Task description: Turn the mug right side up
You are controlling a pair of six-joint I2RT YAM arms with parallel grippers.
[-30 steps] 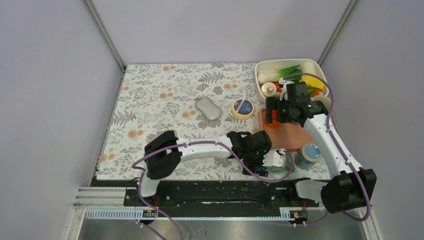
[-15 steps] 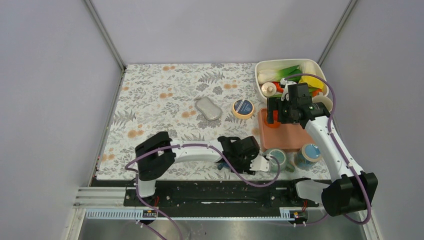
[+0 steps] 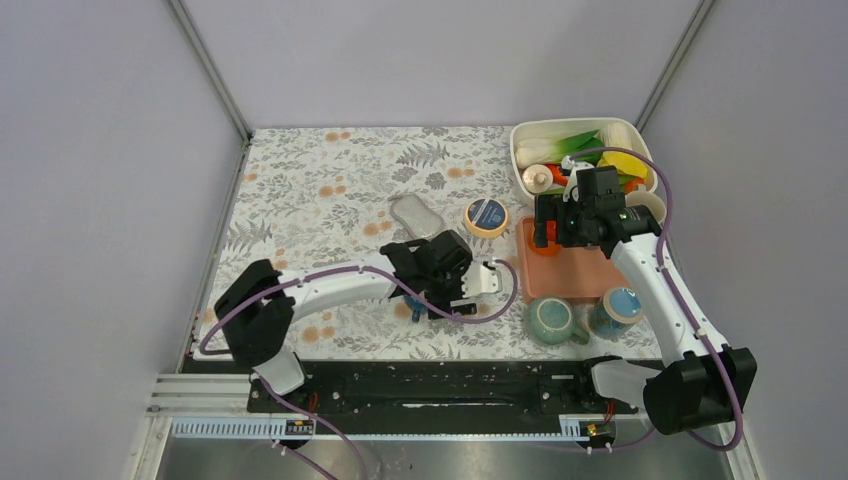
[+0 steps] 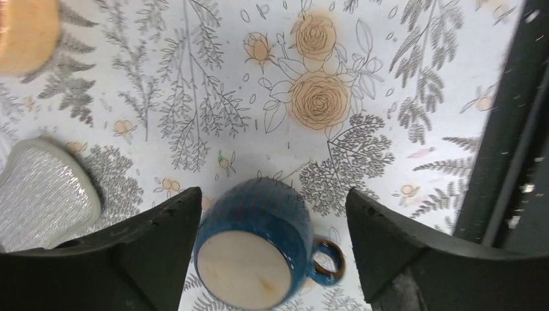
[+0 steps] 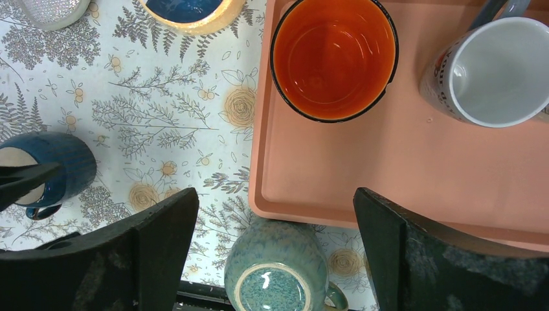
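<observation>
The left end effector (image 4: 272,194) is spread wide and holds nothing. Between its black fingers (image 4: 162,259) the dark blue glazed ceramic mug (image 4: 249,249) stands upside down on the floral-patterned surface (image 4: 362,65), pale unglazed base up and handle toward the right-hand finger. The right end effector (image 5: 275,194) is also wide open and empty, over the left part of the salmon-pink plastic tray (image 5: 388,168), with a round orange cup (image 5: 333,58) beyond its fingertips.
</observation>
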